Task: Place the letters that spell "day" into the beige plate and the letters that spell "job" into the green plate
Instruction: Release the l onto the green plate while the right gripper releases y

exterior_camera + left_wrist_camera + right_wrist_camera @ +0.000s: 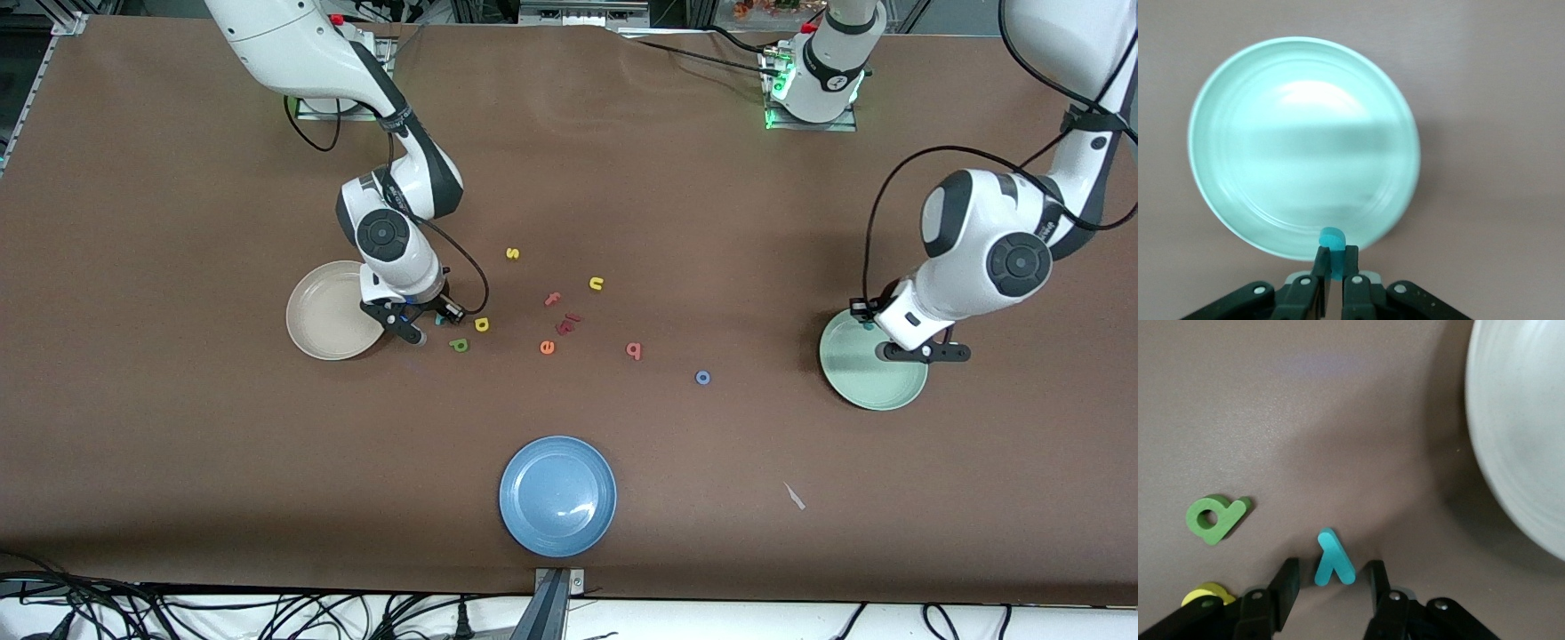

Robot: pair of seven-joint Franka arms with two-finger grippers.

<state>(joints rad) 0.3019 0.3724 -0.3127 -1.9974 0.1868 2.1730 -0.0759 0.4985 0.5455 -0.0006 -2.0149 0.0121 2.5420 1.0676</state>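
Arms reach down to both ends of the table, and we see each one bent at the elbow with its hand pointing at the tabletop.

We see the right gripper (1328,583) low on the table, just beside the beige plate (324,311). Its fingers stand apart, one on each side of the teal y (1333,559), and do not touch it. The green d (1215,517) lies near one finger, and the yellow a (1205,593) peeks out by the same finger.

We see the left gripper (1335,261) up over the rim of the green plate (1231,133). Its fingers are pinched tight on the thin teal j (1332,239), which sticks out past the tips.

Between the two grippers, the blue o (702,377) and the red b (633,350) lie on the table (178,462).
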